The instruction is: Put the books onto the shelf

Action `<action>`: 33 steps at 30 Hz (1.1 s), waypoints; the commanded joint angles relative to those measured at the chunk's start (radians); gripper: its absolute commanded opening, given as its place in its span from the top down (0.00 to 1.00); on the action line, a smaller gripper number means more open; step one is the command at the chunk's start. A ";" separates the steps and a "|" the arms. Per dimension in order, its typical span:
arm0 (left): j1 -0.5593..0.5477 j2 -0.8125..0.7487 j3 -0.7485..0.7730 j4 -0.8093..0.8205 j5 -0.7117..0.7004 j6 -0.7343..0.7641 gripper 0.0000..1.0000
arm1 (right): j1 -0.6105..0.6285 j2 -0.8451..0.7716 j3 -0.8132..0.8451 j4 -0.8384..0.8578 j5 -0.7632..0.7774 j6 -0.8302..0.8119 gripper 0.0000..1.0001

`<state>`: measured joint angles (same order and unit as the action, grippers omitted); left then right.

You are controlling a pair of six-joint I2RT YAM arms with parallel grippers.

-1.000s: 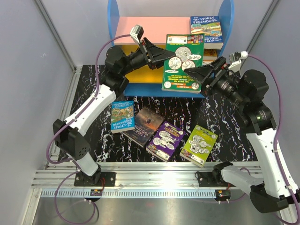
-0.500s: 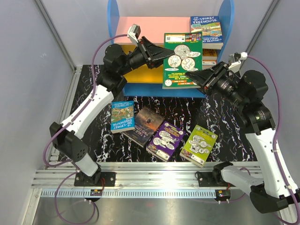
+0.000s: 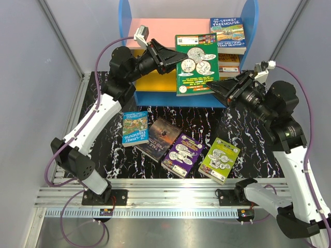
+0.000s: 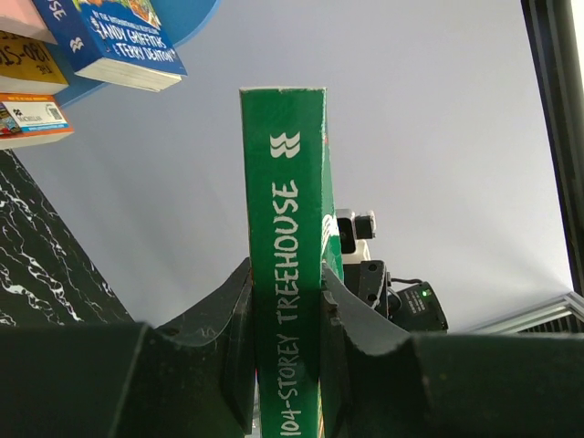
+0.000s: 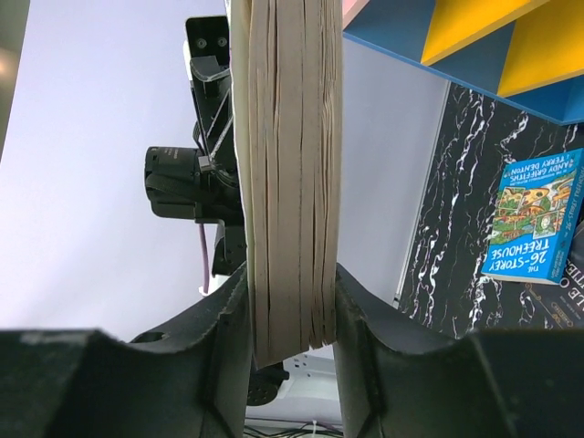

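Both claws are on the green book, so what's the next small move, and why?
Probably open the left claw and ease it back. The green book hangs in front of the shelf, pinched at its spine by the left claw and at its page edge by the right claw. Held from both sides, it likely can't be slotted in; one arm should carry it alone.

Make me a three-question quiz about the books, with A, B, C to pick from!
1. Where is the lime book? A on the pink board; B on the table; C in a gripper.
2. How many books lie on the table? A two; B four; C six.
3. What holds the green book? A nothing; B one gripper; C both grippers.
Answers: 1 B, lying flat there. 2 B, blue book, dark brown book, purple book, lime one. 3 C, left gripper and right gripper each clamp an edge.
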<state>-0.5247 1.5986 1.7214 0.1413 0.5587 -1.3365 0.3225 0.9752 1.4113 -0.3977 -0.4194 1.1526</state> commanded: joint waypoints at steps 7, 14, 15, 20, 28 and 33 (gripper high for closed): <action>0.006 -0.054 0.023 0.064 -0.048 0.013 1.00 | 0.003 -0.006 0.000 0.056 0.022 -0.001 0.56; -0.009 -0.095 -0.035 0.055 -0.068 0.020 1.00 | 0.004 0.022 0.017 0.059 0.067 -0.014 0.63; -0.011 -0.098 -0.046 0.057 -0.066 0.020 1.00 | 0.004 0.029 0.024 0.060 0.067 -0.017 0.66; -0.012 -0.104 -0.051 0.064 -0.043 0.029 1.00 | 0.004 0.051 0.075 0.027 0.086 -0.051 0.99; 0.009 -0.140 -0.022 -0.066 -0.051 0.174 0.57 | -0.003 0.229 0.449 -0.154 0.166 -0.206 1.00; 0.028 -0.163 -0.048 -0.065 -0.031 0.181 0.29 | -0.052 0.379 0.707 -0.207 0.142 -0.251 1.00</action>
<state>-0.5068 1.4879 1.6604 0.0589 0.4847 -1.2053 0.3046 1.3045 1.9869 -0.6655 -0.3244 0.9565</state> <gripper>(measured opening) 0.658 0.328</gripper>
